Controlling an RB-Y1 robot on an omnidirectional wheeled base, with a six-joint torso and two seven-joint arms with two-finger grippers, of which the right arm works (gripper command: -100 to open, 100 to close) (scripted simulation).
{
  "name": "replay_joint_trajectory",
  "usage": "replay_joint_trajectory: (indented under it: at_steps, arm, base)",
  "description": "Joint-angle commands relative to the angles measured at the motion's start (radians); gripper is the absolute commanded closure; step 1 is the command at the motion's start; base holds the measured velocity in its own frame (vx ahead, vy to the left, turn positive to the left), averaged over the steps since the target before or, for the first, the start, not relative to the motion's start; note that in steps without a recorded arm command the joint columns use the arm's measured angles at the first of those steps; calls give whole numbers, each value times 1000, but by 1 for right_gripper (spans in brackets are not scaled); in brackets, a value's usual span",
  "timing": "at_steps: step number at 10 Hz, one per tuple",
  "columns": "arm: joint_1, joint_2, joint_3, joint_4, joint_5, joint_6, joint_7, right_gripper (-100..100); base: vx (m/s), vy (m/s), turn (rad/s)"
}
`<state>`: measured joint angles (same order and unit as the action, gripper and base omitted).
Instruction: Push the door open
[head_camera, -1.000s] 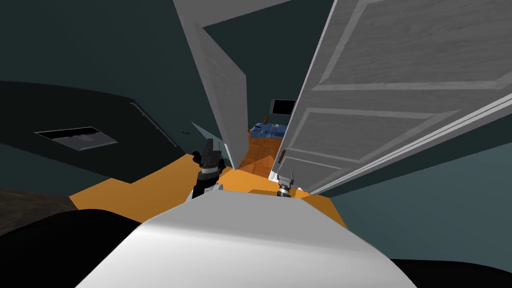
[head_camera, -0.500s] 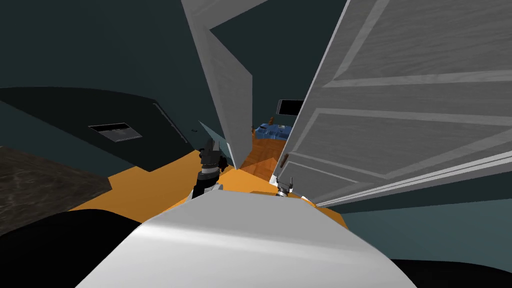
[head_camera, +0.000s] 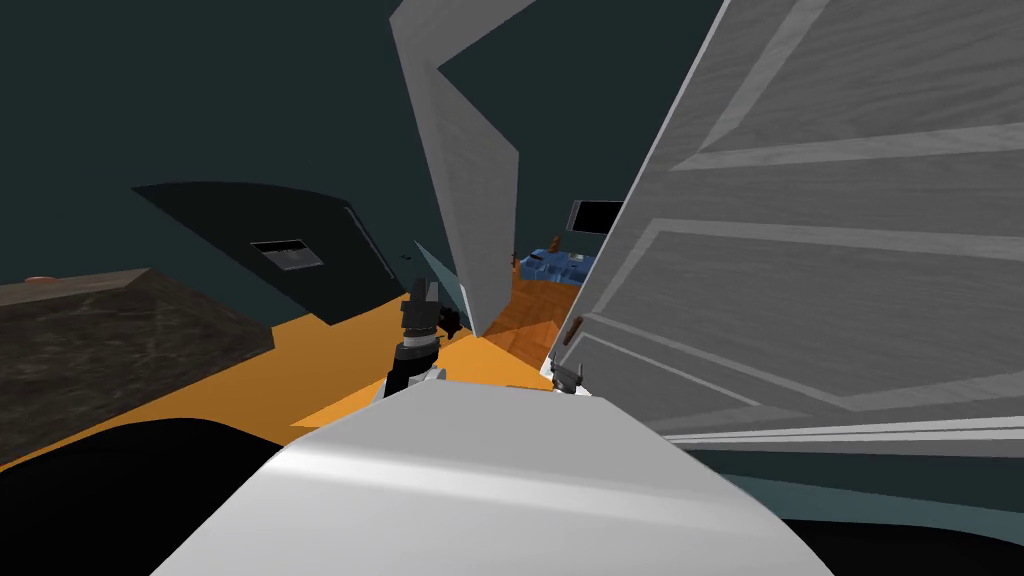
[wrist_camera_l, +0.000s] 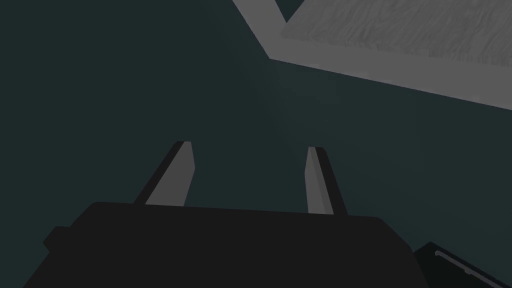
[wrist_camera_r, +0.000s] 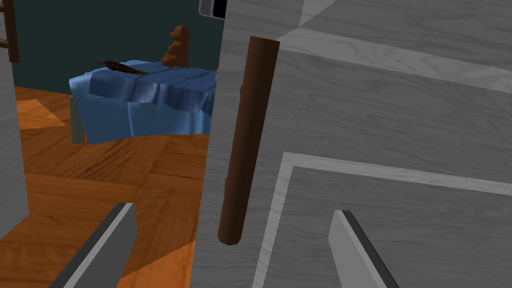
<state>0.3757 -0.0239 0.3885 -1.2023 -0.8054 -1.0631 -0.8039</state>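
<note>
The grey panelled door (head_camera: 800, 250) stands partly open on my right, its free edge toward the grey door frame (head_camera: 470, 180). A brown bar handle (wrist_camera_r: 247, 135) runs along the door's face near that edge. My right gripper (wrist_camera_r: 232, 209) is open just short of the door. One finger (wrist_camera_r: 107, 245) is over the gap and the other (wrist_camera_r: 355, 250) is in front of the door panel. In the head view the right gripper (head_camera: 568, 375) sits low at the door's edge. My left gripper (head_camera: 420, 300) is open by the frame, facing a dark teal wall (wrist_camera_l: 125, 75).
Through the gap I see an orange wood floor (wrist_camera_r: 100, 170), a blue-covered bed (wrist_camera_r: 145, 97) and a black screen (head_camera: 598, 217). A dark stone counter (head_camera: 100, 340) lies at my left, with a black appliance (head_camera: 280, 250) behind it.
The head view has swung: the frame and door have slid right, the door looms larger, and the dark counter has come into view at left. Both grippers keep their places.
</note>
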Motion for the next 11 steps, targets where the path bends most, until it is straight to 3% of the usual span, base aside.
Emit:
replay_joint_trajectory:
  at_steps: [1,6,7,8,11]
  arm:
    - [1,9,11,29,-26,-22,-29,-100]
    - [-7,42,33,102,-83,-67,-86,-100]
    - [-7,38,29,87,-75,-55,-71,-100]
    - [-14,8,23,94,-79,-54,-79,-100]
    - [-24,-12,12,104,-83,-50,-88,-100]
  base:
    - [63,-150,213]
    - [39,-103,152]
    - [12,-58,42]
    - [89,-45,4]
    - [170,-85,17]
